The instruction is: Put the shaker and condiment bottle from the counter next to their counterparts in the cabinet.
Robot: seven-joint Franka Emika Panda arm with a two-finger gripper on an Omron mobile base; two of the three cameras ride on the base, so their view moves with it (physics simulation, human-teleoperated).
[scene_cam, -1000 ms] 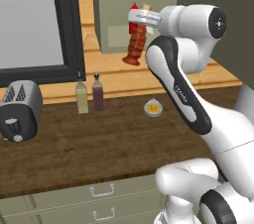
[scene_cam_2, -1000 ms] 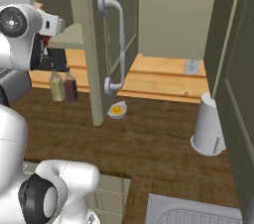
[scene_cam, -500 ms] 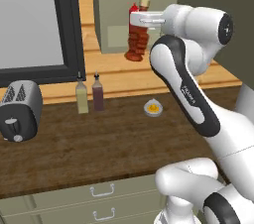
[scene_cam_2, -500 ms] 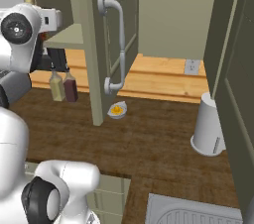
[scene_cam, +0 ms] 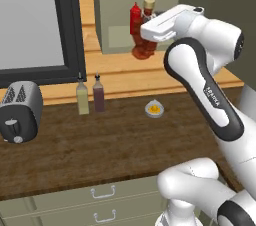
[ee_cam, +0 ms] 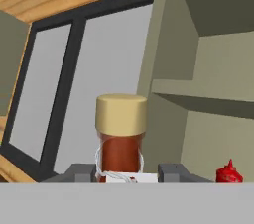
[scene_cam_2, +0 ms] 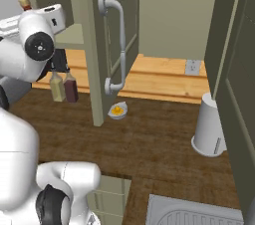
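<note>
My gripper (scene_cam: 148, 21) is shut on the neck of the squat ridged red condiment bottle (scene_cam: 144, 46), held upright in the air at the mouth of the grey-olive cabinet (scene_cam: 115, 0). In the hand view its tan stopper (ee_cam: 121, 114) rises between my fingertips (ee_cam: 82, 172), with the white tag just below. The tall slim red squeeze bottle (scene_cam: 135, 17) stands on the cabinet shelf (ee_cam: 208, 94), right beside the held bottle; its nozzle (ee_cam: 229, 171) shows at the lower right. The yellow-olive shaker and the blue-grey shaker are out of view. The counter (scene_cam: 125, 140) lies below.
A yellowish bottle (scene_cam: 82, 99) and a dark maroon bottle (scene_cam: 98, 95) stand at the back of the counter, a small bowl (scene_cam: 155, 108) to their right, a toaster (scene_cam: 20, 112) at the left. The open cabinet door with its handle (scene_cam_2: 119, 45) hangs nearby; a white cylinder (scene_cam_2: 209, 124) stands further right.
The arm has carried the condiment bottle up and to the right, closer to the cabinet shelf and the squeeze bottle. The grip has stayed shut.
</note>
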